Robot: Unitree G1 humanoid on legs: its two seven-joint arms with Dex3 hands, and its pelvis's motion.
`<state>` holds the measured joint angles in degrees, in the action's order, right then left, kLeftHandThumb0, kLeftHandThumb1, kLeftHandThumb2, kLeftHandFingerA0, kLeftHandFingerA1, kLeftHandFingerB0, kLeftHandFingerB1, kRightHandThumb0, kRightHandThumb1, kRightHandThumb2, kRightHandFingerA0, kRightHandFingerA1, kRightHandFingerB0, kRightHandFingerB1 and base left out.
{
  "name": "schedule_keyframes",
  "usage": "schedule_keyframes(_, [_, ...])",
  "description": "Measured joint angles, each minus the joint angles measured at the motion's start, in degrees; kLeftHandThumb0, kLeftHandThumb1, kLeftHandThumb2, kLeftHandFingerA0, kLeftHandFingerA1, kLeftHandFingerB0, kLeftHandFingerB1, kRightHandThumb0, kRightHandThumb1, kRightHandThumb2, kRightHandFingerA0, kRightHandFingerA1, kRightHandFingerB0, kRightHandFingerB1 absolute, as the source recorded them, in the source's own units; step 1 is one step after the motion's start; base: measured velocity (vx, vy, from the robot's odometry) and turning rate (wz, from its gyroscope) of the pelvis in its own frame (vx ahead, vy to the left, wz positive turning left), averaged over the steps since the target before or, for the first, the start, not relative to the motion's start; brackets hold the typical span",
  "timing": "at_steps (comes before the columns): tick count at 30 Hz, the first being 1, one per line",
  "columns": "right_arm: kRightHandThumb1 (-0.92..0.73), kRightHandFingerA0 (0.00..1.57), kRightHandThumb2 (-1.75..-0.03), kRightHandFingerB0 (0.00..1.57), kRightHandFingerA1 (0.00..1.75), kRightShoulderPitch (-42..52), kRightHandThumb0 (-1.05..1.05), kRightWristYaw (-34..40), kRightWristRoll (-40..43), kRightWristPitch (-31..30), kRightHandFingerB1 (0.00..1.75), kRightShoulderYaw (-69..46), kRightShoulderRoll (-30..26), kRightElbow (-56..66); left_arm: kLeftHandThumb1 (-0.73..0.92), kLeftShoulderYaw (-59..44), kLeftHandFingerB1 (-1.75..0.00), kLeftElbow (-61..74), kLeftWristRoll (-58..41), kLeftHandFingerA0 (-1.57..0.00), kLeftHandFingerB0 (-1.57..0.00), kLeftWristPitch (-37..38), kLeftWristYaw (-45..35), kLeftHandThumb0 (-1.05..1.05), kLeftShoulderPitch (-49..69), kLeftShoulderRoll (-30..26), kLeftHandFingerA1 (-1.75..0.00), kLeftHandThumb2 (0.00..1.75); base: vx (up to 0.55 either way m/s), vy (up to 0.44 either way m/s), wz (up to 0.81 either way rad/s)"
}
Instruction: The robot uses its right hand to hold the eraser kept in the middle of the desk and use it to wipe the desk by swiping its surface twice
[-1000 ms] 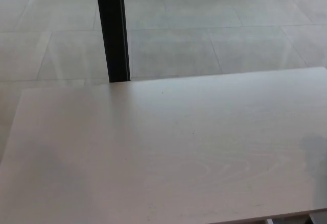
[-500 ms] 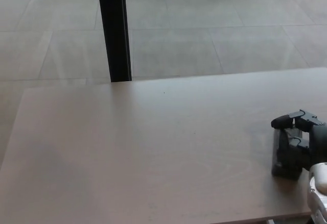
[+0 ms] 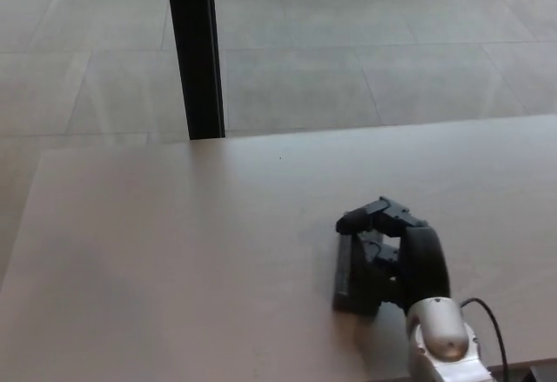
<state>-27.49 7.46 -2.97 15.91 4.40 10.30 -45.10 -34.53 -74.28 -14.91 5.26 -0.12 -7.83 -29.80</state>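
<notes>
Right hand (image 3: 389,256), absent one second ago, at right edge of frame half a second ago, now at lower centre-right of frame. Eraser (image 3: 345,273) held in fingers (image 3: 370,217) travels with it across worktop (image 3: 174,251), toward picture left. Silver wrist and black cable now show at bottom edge.

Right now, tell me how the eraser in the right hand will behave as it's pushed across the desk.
The eraser looks like a flat dark block lying low on the desk, so it should slide rather than roll or tip. The desk looks smooth and bare, so drag is probably slight. The right hand wraps it closely, suggesting it is light and stiff.
</notes>
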Motion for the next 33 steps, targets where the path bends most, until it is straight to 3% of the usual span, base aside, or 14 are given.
schedule_keyframes(9, [-0.52,0.98,-1.22,0.79,1.75,3.74,-0.24,-2.4,-1.8,-0.01,1.56,8.72,0.77,4.97,0.87,0.1,-0.58,0.01,0.05,-0.78,-0.65,0.0,0.15,-0.6,-1.12,-0.05,-0.65,0.66,0.0,0.0,0.0])
schedule_keyframes(14, [-0.53,0.94,-1.21,0.76,1.75,5.15,-0.21,-3.0,-2.54,-0.12,1.55,11.33,0.44,7.31,0.87,0.08,-0.56,0.04,0.04,-0.79,-0.65,0.0,0.24,-0.61,-1.6,-0.06,-0.65,0.66,0.0,0.0,0.0])
schedule_keyframes(16, [-0.53,0.87,-1.2,0.72,1.75,5.52,-0.22,-3.03,-3.1,-0.12,1.63,12.43,0.1,7.93,0.87,0.05,-0.56,0.04,0.04,-0.78,-0.64,0.0,0.3,-0.6,-1.68,-0.06,-0.63,0.66,0.0,0.0,0.0])
schedule_keyframes(17, [-0.58,0.84,-1.12,0.69,1.75,5.51,-0.23,-3.03,-3.4,-0.13,1.64,12.8,-0.13,8.1,0.87,0.06,-0.56,0.04,0.04,-0.78,-0.63,0.0,0.34,-0.61,-1.7,-0.06,-0.63,0.66,0.0,0.0,0.0])
schedule_keyframes(22, [-0.56,0.82,-1.12,0.72,1.75,4.58,-0.23,-3.16,-4.84,-0.26,1.61,14.15,-2.65,8.32,0.88,0.04,-0.56,0.04,0.04,-0.8,-0.65,0.0,0.42,-0.61,-1.75,-0.06,-0.63,0.66,0.0,0.0,0.0])
schedule_keyframes(23, [-0.6,0.83,-1.03,0.73,1.74,3.88,-0.23,-3.21,-5.26,-0.26,1.58,14.26,-3.56,7.92,0.88,0.05,-0.56,0.04,0.03,-0.79,-0.65,0.0,0.43,-0.61,-1.76,-0.06,-0.63,0.66,0.0,0.0,0.0])
schedule_keyframes(25, [-0.59,0.9,-1.0,0.68,1.75,2.65,-0.25,-3.24,-5.72,-0.27,1.63,14.03,-5.31,7.1,0.88,0.03,-0.56,0.04,0.03,-0.77,-0.63,0.0,0.48,-0.61,-1.71,-0.07,-0.65,0.66,0.0,0.0,0.0])
schedule_keyframes(26, [-0.56,0.91,-1.06,0.75,1.75,2.09,-0.26,-3.29,-5.78,-0.32,1.6,13.63,-6.18,6.75,0.88,-0.03,-0.56,0.04,0.01,-0.77,-0.64,0.0,0.49,-0.61,-1.69,-0.07,-0.64,0.66,0.0,0.0,0.0])
schedule_keyframes(27, [-0.56,0.91,-1.06,0.75,1.75,1.54,-0.26,-3.31,-5.85,-0.43,1.6,13.11,-7.2,6.35,0.88,-0.13,-0.56,0.04,-0.01,-0.77,-0.64,0.0,0.49,-0.61,-1.67,-0.07,-0.64,0.66,0.0,0.0,0.0])
schedule_keyframes(29, [-0.5,0.92,-1.22,0.74,1.75,0.41,-0.26,-3.25,-6.02,-0.76,1.67,12.0,-9.57,5.44,0.88,-0.32,-0.55,0.04,-0.02,-0.79,-0.65,0.0,0.5,-0.61,-1.64,-0.07,-0.63,0.66,0.0,0.0,0.0])
schedule_keyframes(30, [-0.5,0.96,-1.25,0.71,1.75,-0.01,-0.25,-3.18,-6.07,-1.0,1.72,11.51,-10.61,5.13,0.88,-0.33,-0.55,0.04,-0.02,-0.79,-0.65,0.0,0.53,-0.6,-1.64,-0.07,-0.63,0.66,0.0,0.0,0.0])
schedule_keyframes(32, [-0.54,0.97,-1.16,0.76,1.75,-0.62,-0.24,-2.97,-6.1,-1.55,1.63,10.31,-12.5,4.53,0.89,-0.33,-0.56,0.04,-0.01,-0.79,-0.64,0.0,0.58,-0.61,-1.64,-0.07,-0.64,0.66,0.0,0.0,0.0])
schedule_keyframes(33, [-0.51,1.0,-1.24,0.78,1.75,-0.92,-0.24,-2.81,-6.13,-1.85,1.66,9.69,-13.48,4.2,0.88,-0.32,-0.57,0.04,0.0,-0.81,-0.66,0.0,0.58,-0.62,-1.64,-0.07,-0.64,0.66,0.0,0.0,0.0])
